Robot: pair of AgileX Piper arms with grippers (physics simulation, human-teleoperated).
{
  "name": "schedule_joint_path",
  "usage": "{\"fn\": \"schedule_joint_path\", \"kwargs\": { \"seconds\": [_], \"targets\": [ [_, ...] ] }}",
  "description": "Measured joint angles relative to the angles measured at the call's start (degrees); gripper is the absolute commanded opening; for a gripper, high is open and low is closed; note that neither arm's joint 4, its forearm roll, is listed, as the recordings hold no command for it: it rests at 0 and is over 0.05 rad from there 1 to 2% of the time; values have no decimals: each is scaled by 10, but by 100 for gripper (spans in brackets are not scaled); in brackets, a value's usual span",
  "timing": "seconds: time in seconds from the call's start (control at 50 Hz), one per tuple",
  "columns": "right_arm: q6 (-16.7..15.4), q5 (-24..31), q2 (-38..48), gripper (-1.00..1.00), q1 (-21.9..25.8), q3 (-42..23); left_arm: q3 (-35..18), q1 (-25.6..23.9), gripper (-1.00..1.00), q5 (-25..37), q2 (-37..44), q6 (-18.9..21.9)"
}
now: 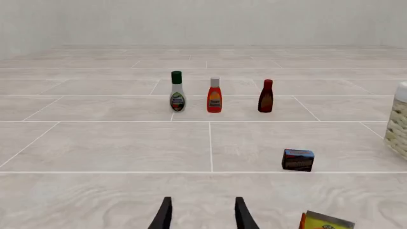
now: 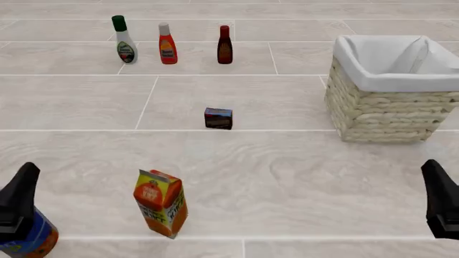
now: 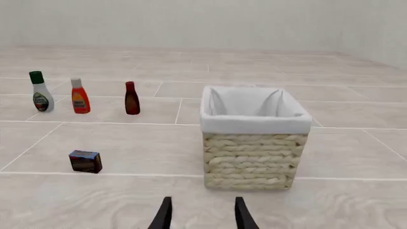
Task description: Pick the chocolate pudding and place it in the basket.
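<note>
The chocolate pudding [image 2: 218,119] is a small dark brown box with a blue and red top edge, lying on the tiled surface near the middle; it also shows as the pudding [image 1: 298,160] and the pudding [image 3: 86,161]. The basket [image 2: 391,115] is woven wicker with a white cloth lining, at the right, also seen as the basket [image 3: 254,162]. My left gripper [image 1: 202,215] is open and empty, well short of the pudding. My right gripper [image 3: 202,214] is open and empty, just in front of the basket. In the front view the left gripper [image 2: 20,199] and right gripper [image 2: 441,200] sit at the near corners.
An orange juice carton [image 2: 161,203] stands near the front left. Three bottles line the far side: a white one with a green cap [image 2: 124,40], a red one [image 2: 167,44] and a dark brown one [image 2: 224,45]. A blue and orange can [image 2: 29,239] sits at the near left corner.
</note>
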Motion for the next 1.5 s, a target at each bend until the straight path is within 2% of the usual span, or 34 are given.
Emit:
{"fn": "schedule_joint_path", "kwargs": {
  "seconds": [0.46, 0.64, 1.14, 1.5],
  "targets": [
    [-22, 13, -2, 100, -3, 4, -1, 0, 100, -1, 2, 0],
    [-34, -11, 28, 100, -6, 2, -1, 0, 100, -1, 2, 0],
    [-48, -178, 262, 100, 23, -44, -1, 0, 100, -1, 3, 0],
    [-61, -227, 411, 100, 59, -113, -1, 0, 100, -1, 3, 0]
  ]
}}
